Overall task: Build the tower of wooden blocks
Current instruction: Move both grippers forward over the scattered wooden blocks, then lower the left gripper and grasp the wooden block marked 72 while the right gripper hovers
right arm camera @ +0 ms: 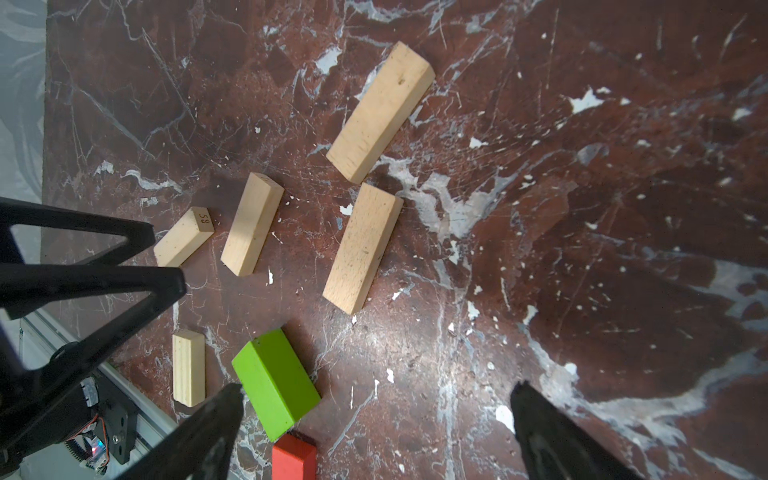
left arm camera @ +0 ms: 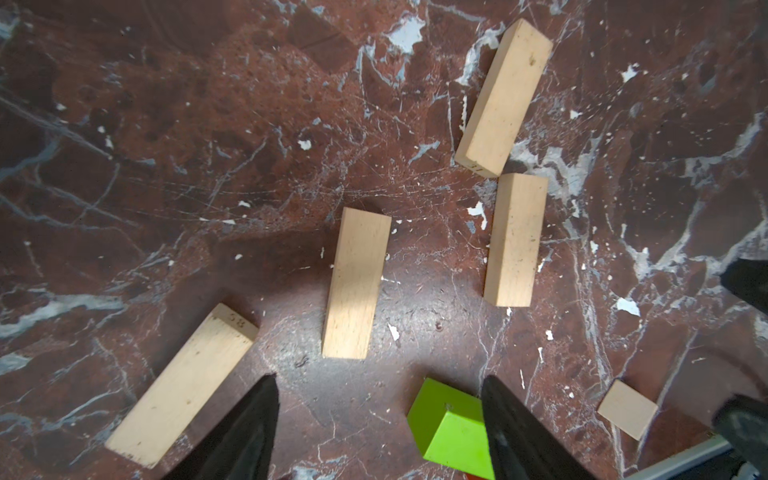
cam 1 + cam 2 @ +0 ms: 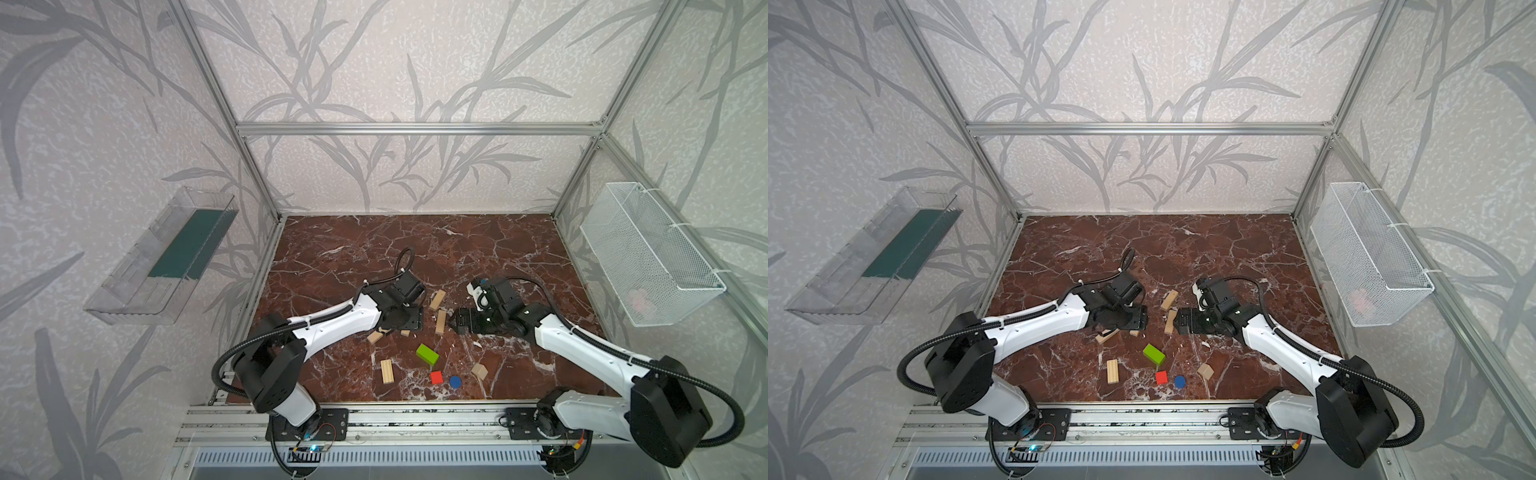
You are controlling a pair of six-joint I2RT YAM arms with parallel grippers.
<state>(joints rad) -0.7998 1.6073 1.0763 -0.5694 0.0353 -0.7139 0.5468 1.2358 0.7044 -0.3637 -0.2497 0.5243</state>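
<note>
Nine loose pieces of the wood block tower lie singly on the red-brown marble table [image 3: 415,249], none resting on another. There are five planks. Two [image 3: 437,300] [image 3: 440,322] lie nearly end to end at the middle, and two [image 1: 252,224] [image 1: 184,237] sit under the left arm's wrist. A paler, striped one [image 3: 386,371] lies nearer the front edge. There is one lime-green brick [image 3: 427,354], set at an angle. In front of it are one red cube [image 3: 436,377] and one blue disc [image 3: 455,381], just beside each other. One small natural-wood piece [image 3: 479,371] lies right of the disc. The left gripper [image 2: 379,377] has its fingers apart and grips nothing. A plank [image 2: 356,282] lies ahead of the gap. The right gripper [image 1: 377,385] is spread wide over bare table.
</note>
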